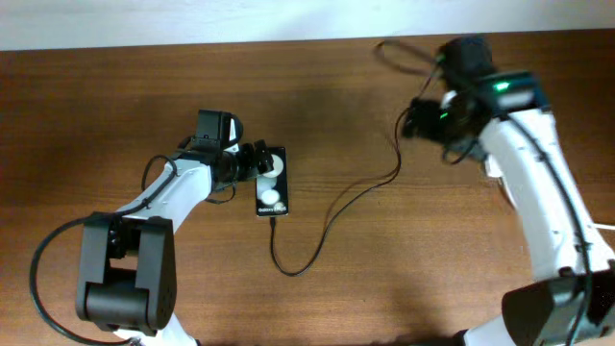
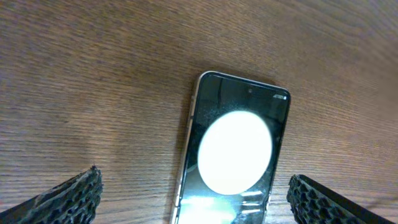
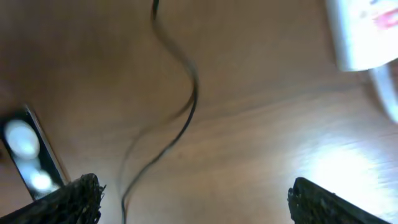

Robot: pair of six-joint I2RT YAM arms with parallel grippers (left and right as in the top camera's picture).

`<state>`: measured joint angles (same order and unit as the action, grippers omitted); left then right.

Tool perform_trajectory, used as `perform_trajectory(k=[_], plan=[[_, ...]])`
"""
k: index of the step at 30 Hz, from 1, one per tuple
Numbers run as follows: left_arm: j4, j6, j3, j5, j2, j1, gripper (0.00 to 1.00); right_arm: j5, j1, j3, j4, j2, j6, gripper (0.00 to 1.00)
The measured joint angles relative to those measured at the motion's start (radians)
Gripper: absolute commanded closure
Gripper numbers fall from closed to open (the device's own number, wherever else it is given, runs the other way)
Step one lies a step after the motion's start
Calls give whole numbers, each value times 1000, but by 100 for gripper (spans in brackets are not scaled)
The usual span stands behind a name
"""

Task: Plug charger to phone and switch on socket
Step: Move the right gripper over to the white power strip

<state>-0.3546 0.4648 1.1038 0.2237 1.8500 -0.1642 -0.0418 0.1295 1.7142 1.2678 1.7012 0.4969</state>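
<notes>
The black phone [image 1: 271, 183] lies screen up on the wooden table, two round light reflections on its glass. My left gripper [image 1: 258, 161] hovers over its far half, open; in the left wrist view the phone [image 2: 233, 149] lies between the wide-apart fingers [image 2: 65, 199], untouched. The thin black charger cable [image 1: 332, 211] runs from the phone's near end, loops forward, then climbs to the far right; whether its tip is seated in the phone I cannot tell. My right gripper [image 1: 418, 120] is open above that cable [image 3: 180, 124]. The white socket [image 3: 364, 31] with red marks shows at the upper right of the right wrist view.
A thick white cord [image 3: 385, 93] leaves the socket's end. The phone [image 3: 31, 162] also shows at the left edge of the right wrist view. The table's far edge [image 1: 192, 43] meets a pale wall. The right arm [image 1: 538, 192] covers the socket area from above.
</notes>
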Motion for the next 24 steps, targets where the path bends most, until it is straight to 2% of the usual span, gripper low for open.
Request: perform_trajectory(k=[3,11,16,24], plan=[[0,0,0,-1,0,0,1,-20,-132,93,53,-2,0,1],[0,0,0,0,0,0,1,-37,-431,102,57,66,0,1],[0,0,0,0,0,0,1,-38,-526,102,19,159,2,1],[-1,0,0,0,0,0,1,-40,-534,102,-113,306,1,1]])
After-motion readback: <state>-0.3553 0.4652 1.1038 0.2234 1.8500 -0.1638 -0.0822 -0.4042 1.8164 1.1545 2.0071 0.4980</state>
